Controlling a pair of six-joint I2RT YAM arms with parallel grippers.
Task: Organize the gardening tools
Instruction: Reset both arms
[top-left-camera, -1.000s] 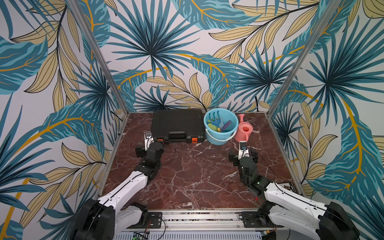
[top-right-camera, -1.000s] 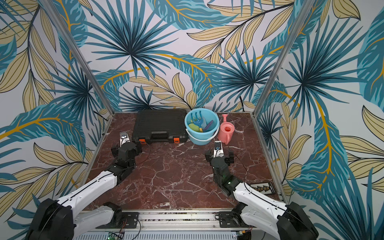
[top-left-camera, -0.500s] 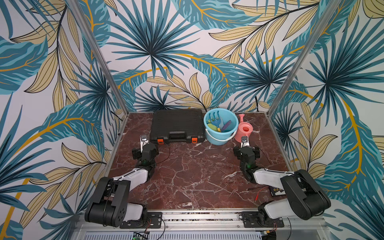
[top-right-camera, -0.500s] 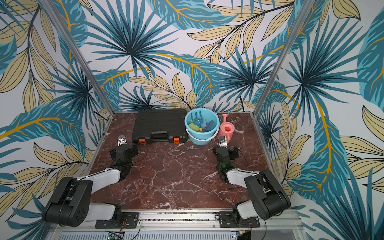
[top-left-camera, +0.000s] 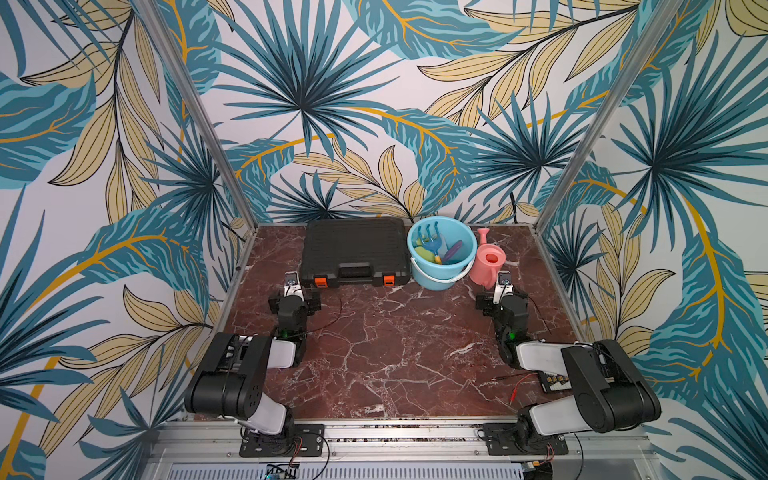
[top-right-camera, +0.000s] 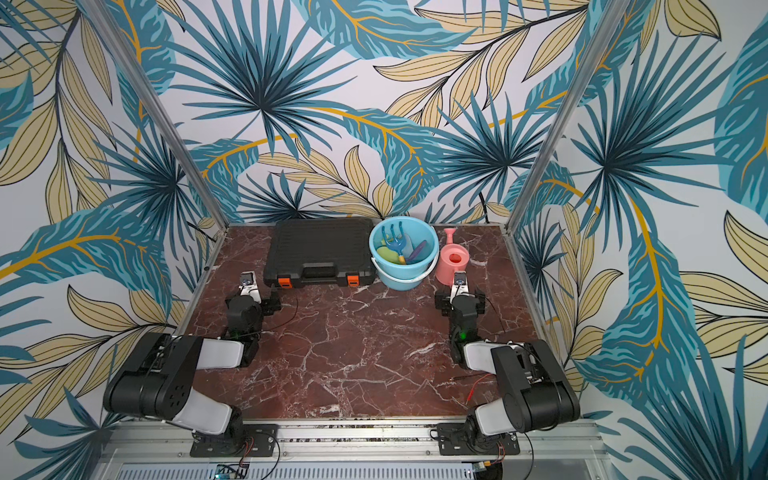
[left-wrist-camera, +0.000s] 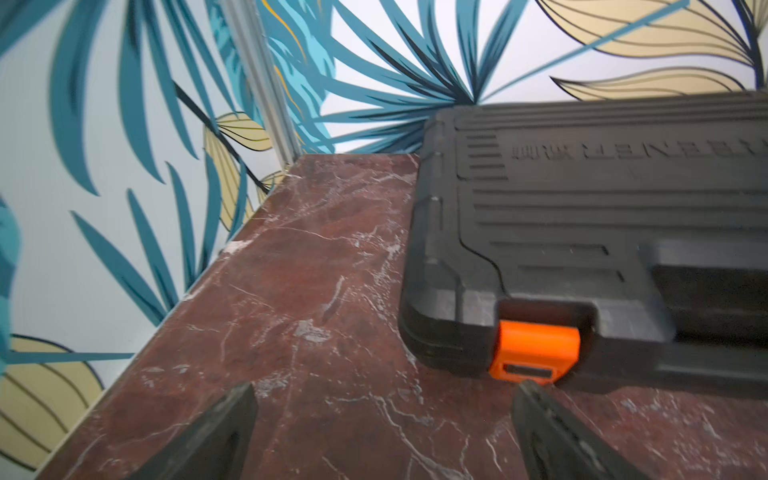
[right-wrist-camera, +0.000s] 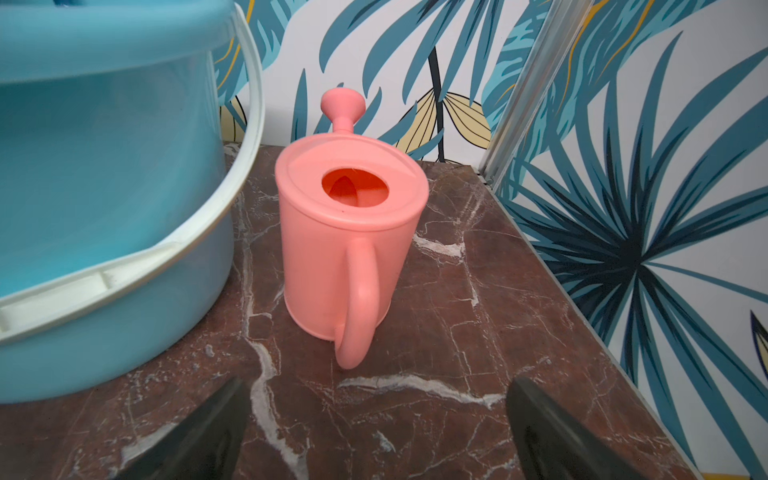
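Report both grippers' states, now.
Left gripper: open, holding nothing, just short of the black case.
Right gripper: open, holding nothing, facing the pink watering can.

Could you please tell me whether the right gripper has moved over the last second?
Yes. In both top views the right gripper has shifted toward the back wall and slightly right, closer to the pink watering can, which stayed put.
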